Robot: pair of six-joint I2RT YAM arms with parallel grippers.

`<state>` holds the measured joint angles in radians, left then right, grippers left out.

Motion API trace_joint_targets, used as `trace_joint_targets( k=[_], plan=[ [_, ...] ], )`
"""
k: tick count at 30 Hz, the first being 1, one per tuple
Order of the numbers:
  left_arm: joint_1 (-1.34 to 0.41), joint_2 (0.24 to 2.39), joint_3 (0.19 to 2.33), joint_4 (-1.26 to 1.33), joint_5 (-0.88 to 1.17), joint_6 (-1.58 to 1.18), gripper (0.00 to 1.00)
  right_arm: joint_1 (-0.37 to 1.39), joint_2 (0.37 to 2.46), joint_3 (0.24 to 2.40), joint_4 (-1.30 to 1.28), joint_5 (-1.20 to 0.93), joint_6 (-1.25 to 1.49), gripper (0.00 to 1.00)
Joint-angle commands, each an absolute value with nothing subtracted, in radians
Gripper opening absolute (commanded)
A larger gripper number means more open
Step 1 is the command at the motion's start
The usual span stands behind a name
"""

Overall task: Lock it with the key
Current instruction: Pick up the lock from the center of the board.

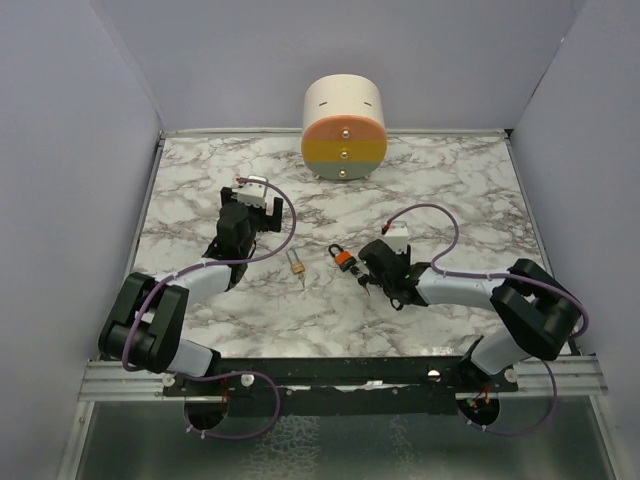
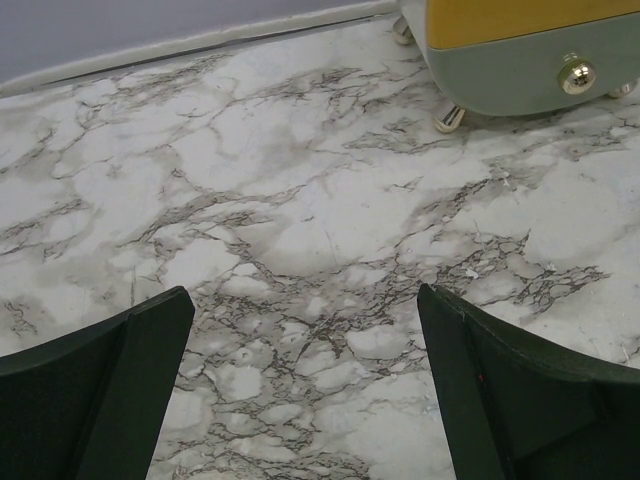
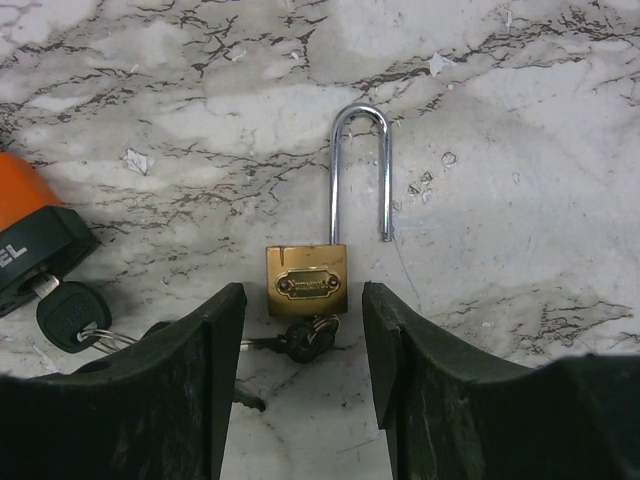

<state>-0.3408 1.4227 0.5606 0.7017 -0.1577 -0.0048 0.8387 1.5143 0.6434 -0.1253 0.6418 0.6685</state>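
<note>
In the right wrist view a small brass padlock [image 3: 306, 282] lies flat on the marble, its silvery shackle [image 3: 360, 170] open and pointing away. The key [image 3: 312, 340], a tiny black-headed bunch, rests against the padlock's base with one blade lying to the left. My right gripper [image 3: 303, 292] is open, its fingers on either side of the padlock's base and the key, gripping nothing. In the top view this gripper [image 1: 378, 272] sits right of the table's middle. My left gripper [image 1: 252, 197] is wide open over bare marble [image 2: 305, 292], a short way from the left brass padlock.
An orange padlock [image 1: 343, 260] [image 3: 25, 220] with a black-headed key [image 3: 70, 315] lies just left of my right fingers. The top view shows a brass padlock [image 1: 296, 263] left of the orange one. A round drawer unit [image 1: 343, 125] [image 2: 520, 50] stands at the back. Walls enclose the table.
</note>
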Motion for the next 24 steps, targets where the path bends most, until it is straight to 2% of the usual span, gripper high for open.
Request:
trace_joint_targets(
  k=[1,18,24],
  plan=[
    [-0.345,1.429,0.567,0.724,-0.154,0.003,0.99,0.847,1.56,0.681,-0.107,0.685,0.673,0.5],
    [-0.344,1.434,0.567,0.722,-0.16,0.008,0.99,0.846,1.587,0.691,-0.181,0.717,0.743,0.41],
    [-0.344,1.43,0.567,0.721,-0.158,0.006,0.99,0.846,1.613,0.706,-0.233,0.734,0.79,0.44]
  ],
)
